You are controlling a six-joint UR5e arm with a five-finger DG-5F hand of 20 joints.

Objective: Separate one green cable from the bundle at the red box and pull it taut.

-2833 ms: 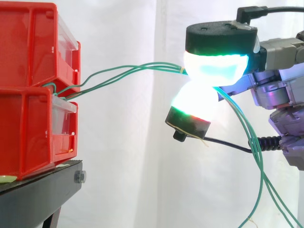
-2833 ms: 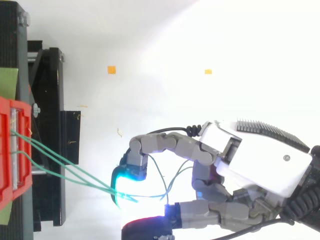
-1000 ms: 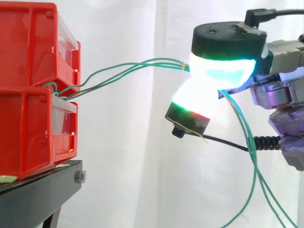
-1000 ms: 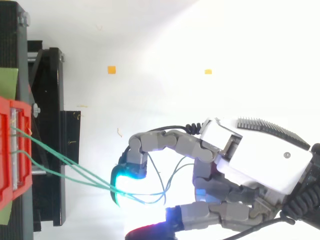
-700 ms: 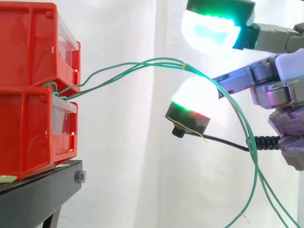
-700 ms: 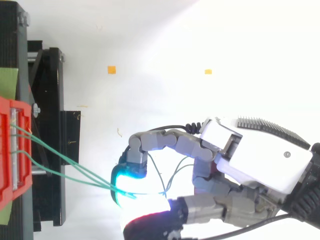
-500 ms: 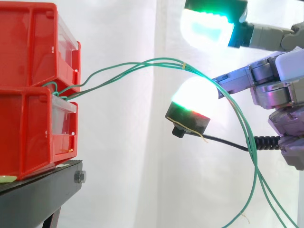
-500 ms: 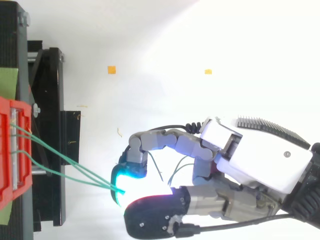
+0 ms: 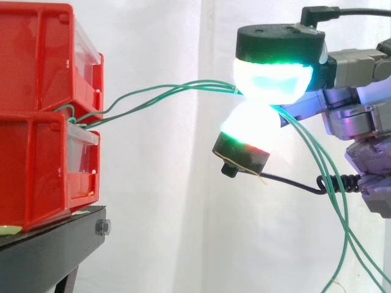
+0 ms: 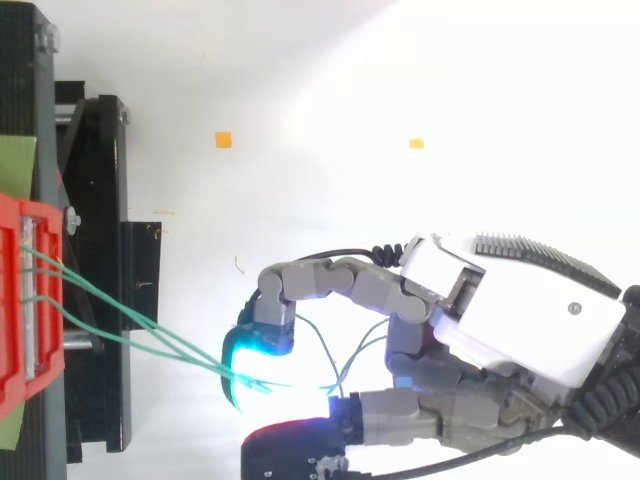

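Several thin green cables (image 9: 159, 93) run from the stacked red boxes (image 9: 43, 116) at the left across to my hand (image 9: 360, 116) at the right. In the side view two glowing pads press together with the cables pinched between them: a cyan-green pad (image 9: 272, 79) above and a white-and-red pad (image 9: 244, 137) below. Past the pinch the cables hang down in loops (image 9: 336, 201) to the lower right. From above, the cables (image 10: 130, 330) fan out of the red box (image 10: 25, 310) and converge at the cyan pad (image 10: 250, 365); the hand's body (image 10: 510, 320) lies right of it.
The red boxes stand on a black stand (image 9: 49, 250), which in the top view shows as a black frame (image 10: 100, 270) at the left. A white curtain hangs behind. Two small orange marks (image 10: 223, 140) lie on the white floor.
Half a second ago the upper cyan-green pad was lifted clear and the cables rested loose on the lower pad. It has come back down and the two pads pinch the cables again.
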